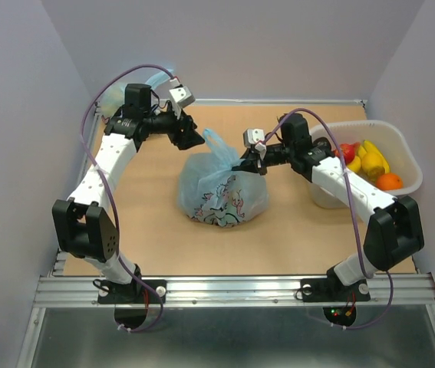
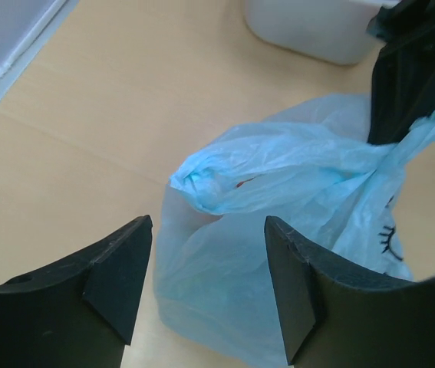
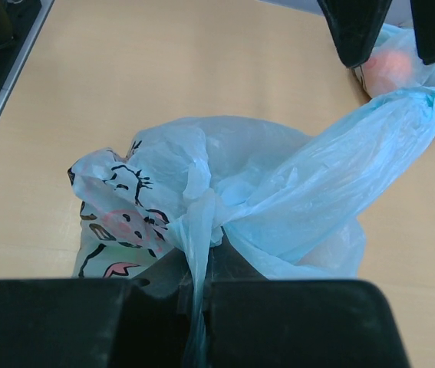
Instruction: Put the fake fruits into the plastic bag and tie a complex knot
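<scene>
Right tool (image 3: 198, 295) is pinched tight on a twisted strand of the plastic bag (image 1: 221, 195), the thin blue film running straight down between its closed fingers, right at the bag's gathered top. From that pinch a handle loop (image 3: 340, 172) stretches up and away toward the left tool (image 2: 205, 268), whose jaws stand well apart with nothing between them. The loop's puffed end lies just ahead of the open fingertips, and whether it touches them cannot be told. The bag itself sits bulging near the middle of the worktop (image 1: 156, 230), between the two arms. Bare tan surface lies in front of it and to its left, running down to the aluminium rail (image 1: 232, 287) at the near edge. To the right, close behind the right arm, is a white plastic bin (image 1: 410, 167) holding fake fruits (image 1: 370, 162): red, yellow and orange pieces. Pale walls close in the left, far and right sides. Just beyond the left tool's fingers, a smaller blue bag (image 3: 390, 73) shows an orange-pink lump. The big bag's white panel shows pink-and-black cartoon figures, and any lettering there is too small to make out.
</scene>
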You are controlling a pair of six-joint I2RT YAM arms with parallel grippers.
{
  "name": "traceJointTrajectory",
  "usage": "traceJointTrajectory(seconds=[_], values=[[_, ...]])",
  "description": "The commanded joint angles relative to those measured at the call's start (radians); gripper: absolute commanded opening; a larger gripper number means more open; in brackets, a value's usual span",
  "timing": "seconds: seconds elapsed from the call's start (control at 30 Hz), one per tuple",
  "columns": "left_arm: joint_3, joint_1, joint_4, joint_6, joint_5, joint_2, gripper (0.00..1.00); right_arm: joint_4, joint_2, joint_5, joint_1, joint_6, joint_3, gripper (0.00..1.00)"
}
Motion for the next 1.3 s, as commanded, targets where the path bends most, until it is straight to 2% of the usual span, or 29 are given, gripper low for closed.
traceJointTrajectory(seconds=[0.0, 0.03, 0.07, 0.2, 0.43, 0.73, 1.0, 1.27], values=[[-0.021, 0.026, 0.169, -0.332, 0.139, -0.040, 0.74, 0.018, -0.038, -0.001, 0.014, -0.057, -0.016, 0.00], [-0.036, 0.031, 0.209, -0.397, 0.147, -0.043, 0.75, 0.017, -0.038, -0.001, 0.017, -0.060, -0.018, 0.00], [-0.050, 0.035, 0.278, -0.530, 0.151, -0.049, 0.76, 0.015, -0.039, 0.002, 0.017, -0.066, -0.021, 0.00], [-0.086, 0.037, 0.372, -0.772, 0.110, -0.037, 0.80, 0.009, -0.041, 0.005, 0.018, -0.083, -0.025, 0.00], [-0.058, 0.045, 0.378, -0.957, 0.038, 0.040, 0.83, -0.003, -0.045, 0.008, 0.018, -0.123, -0.030, 0.00], [-0.058, 0.040, 0.338, -0.959, 0.022, 0.081, 0.75, -0.016, -0.038, 0.011, 0.018, -0.139, -0.024, 0.00], [-0.083, 0.037, 0.438, -1.040, 0.097, 0.091, 0.59, -0.025, -0.027, 0.013, 0.020, -0.140, -0.019, 0.00], [-0.083, 0.029, 0.461, -1.051, 0.111, 0.109, 0.60, -0.031, -0.015, 0.019, 0.020, -0.149, -0.010, 0.00]])
